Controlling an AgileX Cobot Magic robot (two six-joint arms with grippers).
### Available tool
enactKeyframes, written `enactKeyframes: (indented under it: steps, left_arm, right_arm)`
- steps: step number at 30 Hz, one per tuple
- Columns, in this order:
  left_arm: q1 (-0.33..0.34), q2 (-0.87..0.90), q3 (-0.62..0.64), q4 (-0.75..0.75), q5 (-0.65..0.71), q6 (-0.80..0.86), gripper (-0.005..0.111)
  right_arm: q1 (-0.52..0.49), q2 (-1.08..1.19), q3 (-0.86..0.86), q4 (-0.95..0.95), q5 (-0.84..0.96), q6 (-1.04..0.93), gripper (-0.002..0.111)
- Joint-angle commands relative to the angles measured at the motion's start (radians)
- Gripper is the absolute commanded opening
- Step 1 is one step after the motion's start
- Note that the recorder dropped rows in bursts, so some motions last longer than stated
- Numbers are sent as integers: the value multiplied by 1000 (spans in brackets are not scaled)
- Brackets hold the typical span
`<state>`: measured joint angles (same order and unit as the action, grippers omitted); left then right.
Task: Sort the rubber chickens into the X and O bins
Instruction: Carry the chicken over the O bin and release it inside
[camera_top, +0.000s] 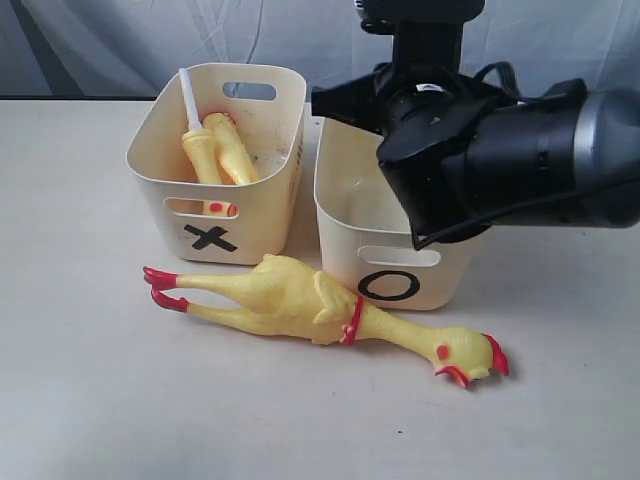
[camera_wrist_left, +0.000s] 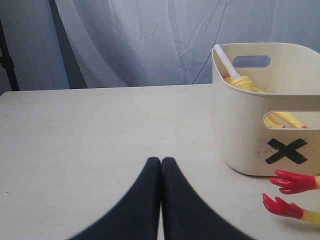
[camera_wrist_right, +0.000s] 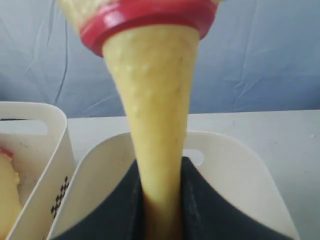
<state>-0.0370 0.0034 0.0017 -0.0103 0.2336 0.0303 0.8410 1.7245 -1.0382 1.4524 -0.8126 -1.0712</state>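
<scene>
Level: bright, even and diffuse in all three views.
Shadows: soft-edged and pale. One lies on the tabletop (camera_top: 90, 400) along the lying chicken (camera_top: 290, 300); a darker one fills the gap between the X bin (camera_top: 255, 215) and the O bin (camera_top: 345, 240).
Glare: broad sheen on the right arm casing (camera_top: 605, 120); the tabletop is matte.
Exterior focus: bins and lying chicken sharp; arm casing slightly soft.
Left wrist focus: left pincer (camera_wrist_left: 161, 160) blurred at its outline; X bin crisp.
Right wrist focus: held chicken (camera_wrist_right: 155, 110) and right pincer (camera_wrist_right: 161, 162) out of focus, very close to the lens; backdrop soft.
</scene>
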Motion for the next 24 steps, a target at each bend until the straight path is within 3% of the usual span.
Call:
enactKeyframes:
  steps: [1, 11, 19, 24]
  left_arm:
    - [-4, -3, -2, -7, -1, -1, 0]
    - [-4, -3, -2, -7, -1, -1, 0]
    - [-4, -3, -2, -7, -1, -1, 0]
    - [-4, -3, -2, -7, -1, -1, 0]
  right_arm:
    - [-3, 30, -4, 46, -27, -9, -1]
    - [-3, 47, -4, 105, 47, -24, 0]
    - [-3, 47, -4, 157, 48, -54, 42]
    - [-3, 45, -4, 210, 28, -107, 45]
